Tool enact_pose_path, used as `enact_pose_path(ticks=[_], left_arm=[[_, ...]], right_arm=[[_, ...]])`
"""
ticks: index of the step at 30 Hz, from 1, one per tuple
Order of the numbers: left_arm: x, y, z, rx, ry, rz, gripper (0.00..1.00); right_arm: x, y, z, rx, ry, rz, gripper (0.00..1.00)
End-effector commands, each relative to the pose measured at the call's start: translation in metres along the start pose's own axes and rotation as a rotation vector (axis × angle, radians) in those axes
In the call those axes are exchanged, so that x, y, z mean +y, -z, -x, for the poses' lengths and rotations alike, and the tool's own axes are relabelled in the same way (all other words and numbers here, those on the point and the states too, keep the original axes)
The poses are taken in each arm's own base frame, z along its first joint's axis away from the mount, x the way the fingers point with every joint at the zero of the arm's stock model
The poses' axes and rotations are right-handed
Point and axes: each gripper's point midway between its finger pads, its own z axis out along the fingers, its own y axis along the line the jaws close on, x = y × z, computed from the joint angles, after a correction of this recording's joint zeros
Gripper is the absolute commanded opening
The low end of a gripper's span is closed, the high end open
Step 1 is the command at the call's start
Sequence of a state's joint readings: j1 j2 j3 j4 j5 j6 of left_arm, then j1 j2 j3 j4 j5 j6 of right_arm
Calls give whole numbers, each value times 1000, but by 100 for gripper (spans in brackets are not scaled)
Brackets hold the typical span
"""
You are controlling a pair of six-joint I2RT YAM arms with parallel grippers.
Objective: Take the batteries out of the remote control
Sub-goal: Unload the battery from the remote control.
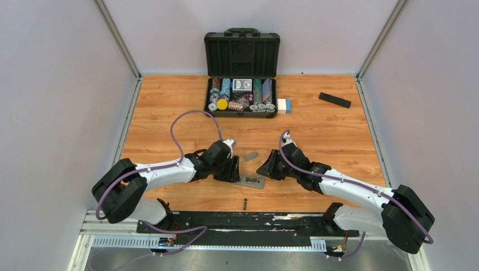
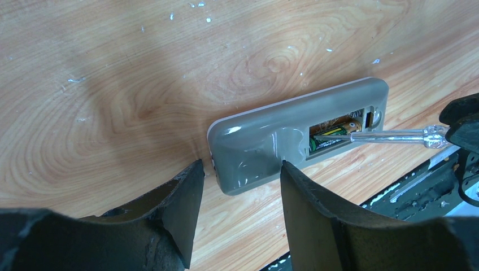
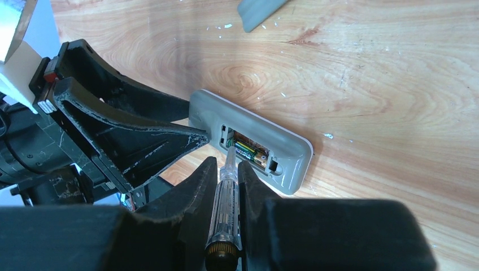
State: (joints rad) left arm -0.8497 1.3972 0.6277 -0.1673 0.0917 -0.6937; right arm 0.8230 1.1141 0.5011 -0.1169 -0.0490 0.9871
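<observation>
The grey remote control (image 1: 250, 181) lies back-up on the table between both grippers, its battery bay uncovered. One green-and-gold battery (image 2: 333, 134) (image 3: 248, 151) sits in the bay. Another battery (image 1: 245, 204) lies loose on the table near the front edge. My left gripper (image 2: 240, 166) (image 1: 231, 169) is part open around the remote's end opposite the bay, one finger on each side. My right gripper (image 3: 227, 164) (image 1: 266, 169) is shut on a clear-handled screwdriver (image 3: 226, 209) (image 2: 395, 136). The screwdriver's tip reaches into the bay against the battery.
The grey battery cover (image 1: 251, 155) (image 3: 260, 11) lies just beyond the remote. An open black case (image 1: 242, 84) of poker chips stands at the back, with a small white-and-blue box (image 1: 283, 105) beside it. A black remote (image 1: 334, 100) lies at the back right.
</observation>
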Motion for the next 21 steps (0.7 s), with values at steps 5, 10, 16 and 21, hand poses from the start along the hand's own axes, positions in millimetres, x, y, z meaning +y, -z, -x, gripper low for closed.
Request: enact_pose_path(ticks=[5,10,16,21], left_arm=[[-1,3,8,-29,-15,13,63],[-3,6,12,-43,-20,8,64],[-5,6,12,-43,-24,-2,67],[-12,13,19,-68,-39,-27,69]], right_arm=[[26,17,16,-29,194,75,0],[13,27,19,-29,262,3,0],[9,37,15,17,314,-31,0],[19,41,8,80,356,3,0]])
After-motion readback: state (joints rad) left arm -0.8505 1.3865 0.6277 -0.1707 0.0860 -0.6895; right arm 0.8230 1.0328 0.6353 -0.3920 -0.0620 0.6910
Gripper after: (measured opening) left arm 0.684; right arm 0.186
